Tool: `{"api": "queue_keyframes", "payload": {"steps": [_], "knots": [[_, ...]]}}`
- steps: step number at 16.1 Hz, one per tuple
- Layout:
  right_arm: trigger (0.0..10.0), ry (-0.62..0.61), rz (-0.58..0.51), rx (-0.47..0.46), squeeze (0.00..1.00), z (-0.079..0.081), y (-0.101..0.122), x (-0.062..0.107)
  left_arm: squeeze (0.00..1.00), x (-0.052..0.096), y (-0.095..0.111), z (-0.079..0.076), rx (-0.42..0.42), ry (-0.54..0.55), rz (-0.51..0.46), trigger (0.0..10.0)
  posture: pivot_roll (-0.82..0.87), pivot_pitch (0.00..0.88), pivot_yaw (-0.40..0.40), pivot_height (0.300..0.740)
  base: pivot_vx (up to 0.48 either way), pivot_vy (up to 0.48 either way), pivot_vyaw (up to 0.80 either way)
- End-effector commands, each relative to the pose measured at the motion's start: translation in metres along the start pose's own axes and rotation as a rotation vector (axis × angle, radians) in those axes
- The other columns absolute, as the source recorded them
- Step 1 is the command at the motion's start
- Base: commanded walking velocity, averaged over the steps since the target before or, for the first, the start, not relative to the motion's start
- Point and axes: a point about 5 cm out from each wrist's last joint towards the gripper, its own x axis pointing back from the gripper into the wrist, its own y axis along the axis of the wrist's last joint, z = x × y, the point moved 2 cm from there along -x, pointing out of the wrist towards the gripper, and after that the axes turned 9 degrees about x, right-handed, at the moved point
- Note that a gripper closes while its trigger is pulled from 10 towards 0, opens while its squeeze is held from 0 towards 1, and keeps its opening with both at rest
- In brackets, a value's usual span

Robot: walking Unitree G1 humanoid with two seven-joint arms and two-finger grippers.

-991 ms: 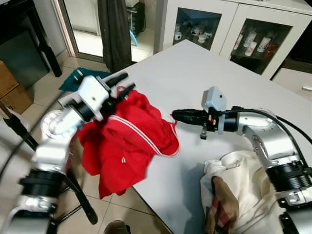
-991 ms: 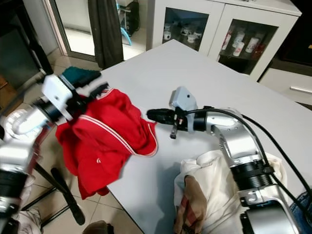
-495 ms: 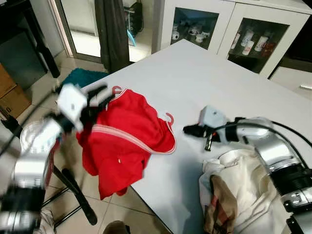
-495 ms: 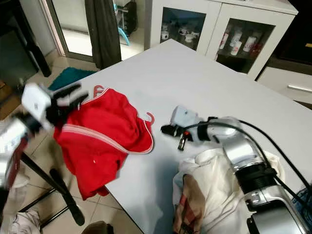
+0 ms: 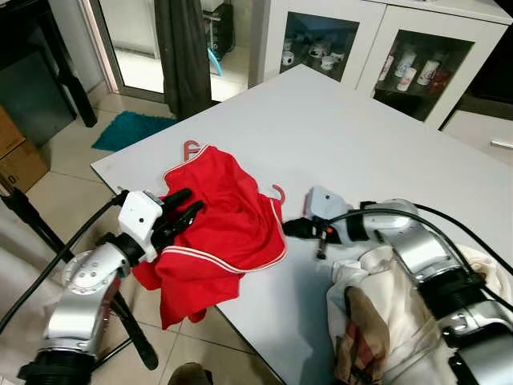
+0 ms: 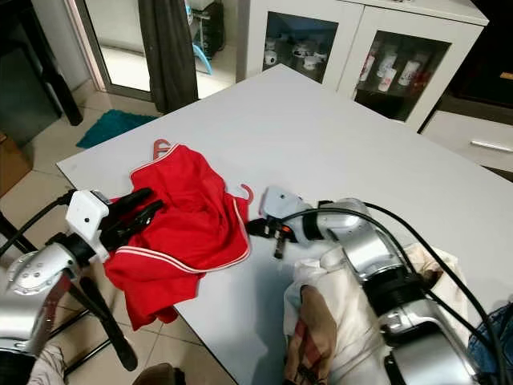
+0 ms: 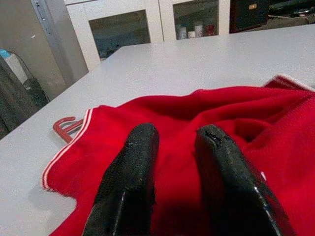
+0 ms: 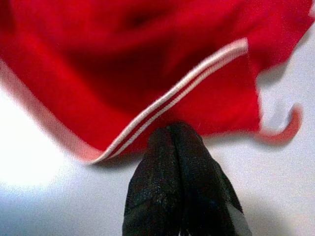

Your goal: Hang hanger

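Observation:
A red garment (image 5: 216, 220) lies crumpled on the near corner of the white table (image 5: 337, 128), and part of it hangs over the edge. Two red hanger hooks stick out from it, one at the far side (image 5: 191, 147) and one at its right (image 5: 277, 192). My left gripper (image 5: 188, 207) rests on the garment's left side, open, with red cloth under its fingers (image 7: 130, 177) and none between them. The right gripper (image 5: 290, 228) is shut, and its tip touches the white-striped hem (image 8: 187, 101) just below the right-hand hook (image 8: 285, 129).
A heap of cream and plaid clothes (image 5: 401, 321) lies on the table's front right under my right arm. Black stand legs (image 5: 128, 321) are on the floor at the lower left. White glass-door cabinets (image 5: 337, 40) stand behind the table, and a teal mat (image 5: 128, 128) lies on the floor.
My left arm has dropped from hovering above the garment to lying low on it at the table's edge. The right gripper moved down to the hem.

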Motion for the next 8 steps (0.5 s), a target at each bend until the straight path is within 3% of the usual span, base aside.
{"api": "queue_keyframes", "payload": {"steps": [1,3,4,5,6,8], "knots": [[10.0,-0.083,-0.086,0.030,0.00,-0.021,0.020,0.011,0.00,-0.001,0.000,-0.001,-0.001,0.005,-0.005,10.0,0.14,0.055,-0.043,0.740,0.000,0.000,0.00],[10.0,-0.122,-0.215,0.030,0.00,-0.032,0.045,0.021,0.00,-0.003,0.006,-0.001,0.022,0.007,-0.043,10.0,0.13,0.057,-0.044,0.740,0.000,0.000,0.00],[10.0,-0.105,-0.260,0.034,0.13,-0.030,0.055,0.023,0.00,-0.004,0.011,-0.001,0.041,-0.003,-0.068,10.0,0.13,0.056,-0.044,0.740,0.000,0.000,0.00],[10.0,-0.078,-0.286,0.042,0.52,-0.026,0.061,0.023,0.80,-0.005,0.016,-0.002,0.065,-0.013,-0.092,10.0,0.13,0.055,-0.045,0.740,0.000,0.000,0.00],[10.0,-0.051,-0.301,0.053,0.51,-0.021,0.066,0.022,1.00,-0.006,0.024,-0.002,0.110,-0.020,-0.135,10.0,0.13,0.055,-0.046,0.740,0.000,0.000,0.00],[10.0,-0.009,-0.362,0.024,0.45,-0.014,0.076,0.021,1.00,-0.007,0.035,-0.003,0.180,-0.051,-0.169,10.0,0.13,0.055,-0.046,0.740,0.000,0.000,0.00]]}}
